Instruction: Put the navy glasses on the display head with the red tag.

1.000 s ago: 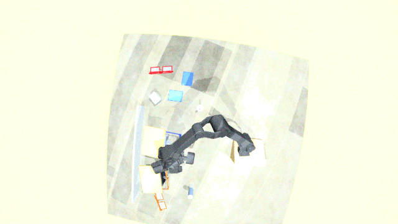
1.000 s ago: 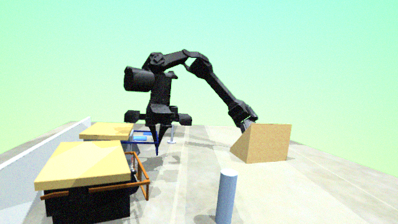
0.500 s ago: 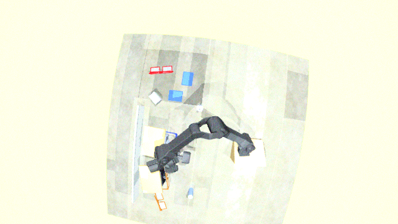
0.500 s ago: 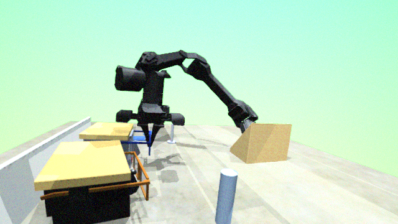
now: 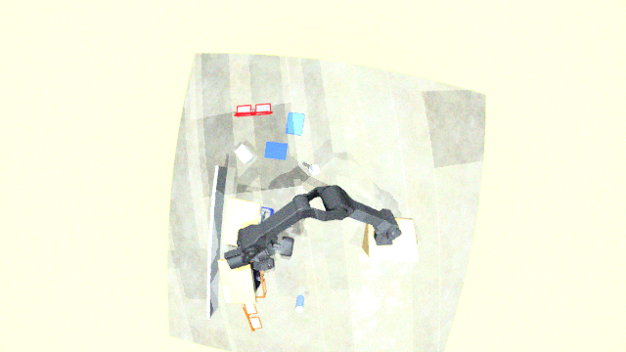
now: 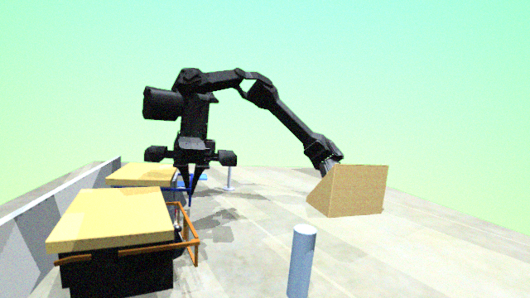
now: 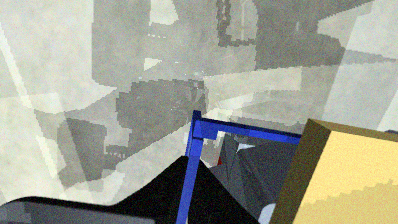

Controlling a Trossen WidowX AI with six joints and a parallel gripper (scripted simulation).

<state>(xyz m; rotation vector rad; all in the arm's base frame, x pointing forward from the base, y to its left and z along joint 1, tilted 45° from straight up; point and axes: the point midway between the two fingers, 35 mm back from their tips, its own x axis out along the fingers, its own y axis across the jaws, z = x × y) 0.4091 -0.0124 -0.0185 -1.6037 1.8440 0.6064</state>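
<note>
The navy glasses (image 5: 267, 212) (image 6: 190, 200) (image 7: 250, 131) are raised off the table, front upright. My gripper (image 6: 191, 191) (image 7: 189, 163) is shut on their front frame. A temple runs toward the far head and passes below the tan board (image 5: 242, 220) (image 6: 141, 173) (image 7: 360, 170) over it. That head (image 7: 265, 172) shows dark grey in the wrist view, with a bit of its red tag (image 7: 219, 161). Its nose and ears, and the temple ends, are hidden. The other head (image 6: 116, 269) is black and wears orange glasses (image 5: 264, 286) (image 6: 191, 228), apart from my fingers.
Another tan board (image 5: 237, 284) (image 6: 112, 215) covers the near head. A grey wall (image 5: 213, 244) (image 6: 25, 215) stands behind both. A blue cylinder (image 5: 299, 302) (image 6: 301, 265), white post (image 5: 314, 169) (image 6: 229, 178) and tan wedge (image 6: 358, 190) stand around. Red glasses (image 5: 253, 114) and loose orange glasses (image 5: 249, 318) lie apart.
</note>
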